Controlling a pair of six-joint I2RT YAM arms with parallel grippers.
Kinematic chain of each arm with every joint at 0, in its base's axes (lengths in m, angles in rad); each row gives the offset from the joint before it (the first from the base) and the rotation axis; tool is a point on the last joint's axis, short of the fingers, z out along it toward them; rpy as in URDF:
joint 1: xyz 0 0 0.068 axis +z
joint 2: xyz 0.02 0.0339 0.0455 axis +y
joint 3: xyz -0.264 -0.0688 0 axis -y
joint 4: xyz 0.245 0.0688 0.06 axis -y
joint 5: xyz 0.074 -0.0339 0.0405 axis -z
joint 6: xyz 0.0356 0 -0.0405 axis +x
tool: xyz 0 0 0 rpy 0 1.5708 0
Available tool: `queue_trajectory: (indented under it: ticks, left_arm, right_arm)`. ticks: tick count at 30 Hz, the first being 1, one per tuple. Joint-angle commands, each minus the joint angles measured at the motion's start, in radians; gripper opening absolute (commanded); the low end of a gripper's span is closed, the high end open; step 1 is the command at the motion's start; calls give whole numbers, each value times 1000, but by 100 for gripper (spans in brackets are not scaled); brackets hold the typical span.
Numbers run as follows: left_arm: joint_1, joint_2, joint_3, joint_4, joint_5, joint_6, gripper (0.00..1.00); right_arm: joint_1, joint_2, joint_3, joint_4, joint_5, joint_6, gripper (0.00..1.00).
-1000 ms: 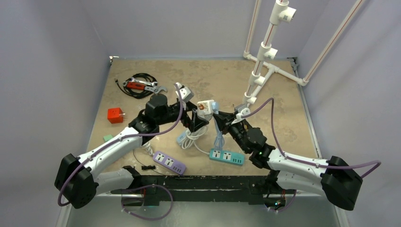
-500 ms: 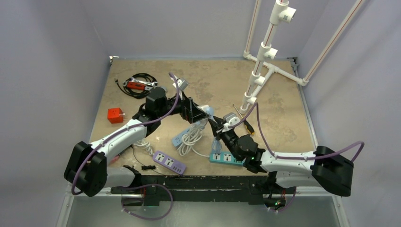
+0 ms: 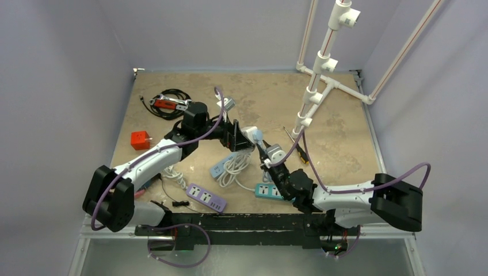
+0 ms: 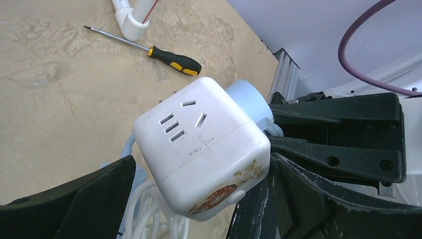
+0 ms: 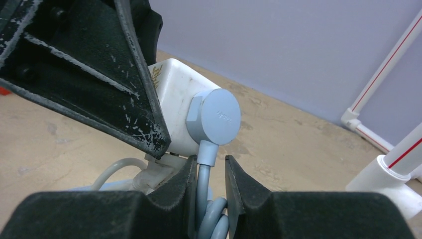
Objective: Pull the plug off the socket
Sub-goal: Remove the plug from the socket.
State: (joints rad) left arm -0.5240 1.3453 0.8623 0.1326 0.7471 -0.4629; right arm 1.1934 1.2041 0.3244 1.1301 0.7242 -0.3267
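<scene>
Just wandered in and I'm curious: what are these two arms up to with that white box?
They are trying to pull a plug out of a socket. The left claw stands wide open around the white socket cube, which sits between its fingers. The right claw is shut on the blue cord just below the round blue plug. The plug is still seated in the cube's side.

The socket (image 4: 201, 149) is smooth, glossy white plastic; the plug (image 5: 214, 117) is matt grey-blue plastic. The fingers (image 5: 134, 89) are black, matt and scuffed, and the tabletop (image 4: 59, 84) is mottled, stone-like beige with a dull finish.
</scene>
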Motion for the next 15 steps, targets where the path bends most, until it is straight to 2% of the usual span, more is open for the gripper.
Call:
queue_trajectory:
  ticks: [1,4,6,8,12,15]
  left_arm:
    - [1,20,31,-12,34,20,99]
    - [2,16,31,-10,38,21,99]
    - [2,20,31,-18,40,25,95]
    - [1,29,34,-25,45,33,84]
    - [1,43,46,-56,47,51,55]
    - [1,43,45,-59,44,54,38]
  right_arm:
    - [39,15,25,241,24,-98,0]
    - [62,43,29,270,45,-133,0]
    - [73,61,31,298,67,-151,0]
    - [81,74,34,312,82,-170,0]
    - [88,94,35,350,123,-197,0]
    - [92,103,32,375,138,-210,0]
